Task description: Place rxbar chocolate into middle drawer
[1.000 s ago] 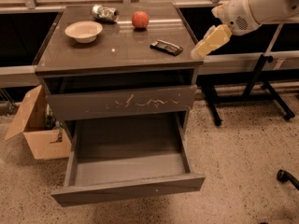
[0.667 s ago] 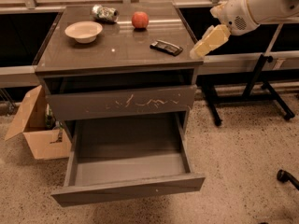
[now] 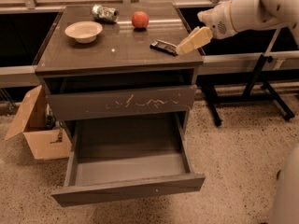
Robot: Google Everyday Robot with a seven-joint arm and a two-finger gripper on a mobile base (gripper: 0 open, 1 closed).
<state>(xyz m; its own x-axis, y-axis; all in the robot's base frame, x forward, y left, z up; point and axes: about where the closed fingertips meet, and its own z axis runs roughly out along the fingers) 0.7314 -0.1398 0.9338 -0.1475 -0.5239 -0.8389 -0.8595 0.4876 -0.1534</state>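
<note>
Watching the cabinet top, I see the rxbar chocolate lying near the right edge, apart from the apple, bowl and crushed can. The middle drawer stands open under the scratched drawer. The gripper has closed in from the right to the bar's end; whether it is apart or together, I cannot tell.
</note>
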